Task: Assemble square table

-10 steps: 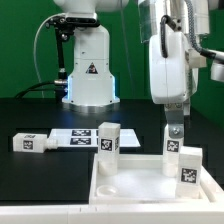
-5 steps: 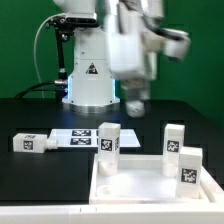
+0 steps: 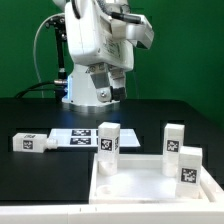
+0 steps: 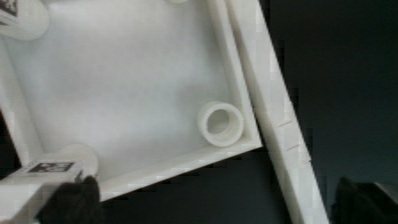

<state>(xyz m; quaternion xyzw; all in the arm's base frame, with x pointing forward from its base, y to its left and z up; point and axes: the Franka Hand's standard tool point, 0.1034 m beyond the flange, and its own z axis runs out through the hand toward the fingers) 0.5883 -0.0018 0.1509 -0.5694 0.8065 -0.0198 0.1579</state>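
The square table top (image 3: 140, 178) lies flat at the front, and its round corner socket (image 4: 222, 124) shows in the wrist view. One white tagged leg (image 3: 108, 141) stands at its back left corner. Another leg (image 3: 187, 165) stands at its right side. A third leg (image 3: 175, 138) stands upright at its back right corner. The last one (image 3: 30, 143) lies on its side at the exterior view's left. My gripper (image 3: 110, 92) hangs open and empty high above the black surface, in front of the robot base, apart from every part. Its dark fingertips (image 4: 63, 200) frame the wrist view.
The marker board (image 3: 72, 137) lies flat between the lying leg and the table top. The white robot base (image 3: 88, 75) stands at the back centre, with a black cable looping on its left. The black surface ends at the green wall behind.
The arm has lifted away from the upright leg at the exterior view's right and swung left toward the centre. That leg stays standing. The jaws stayed open.
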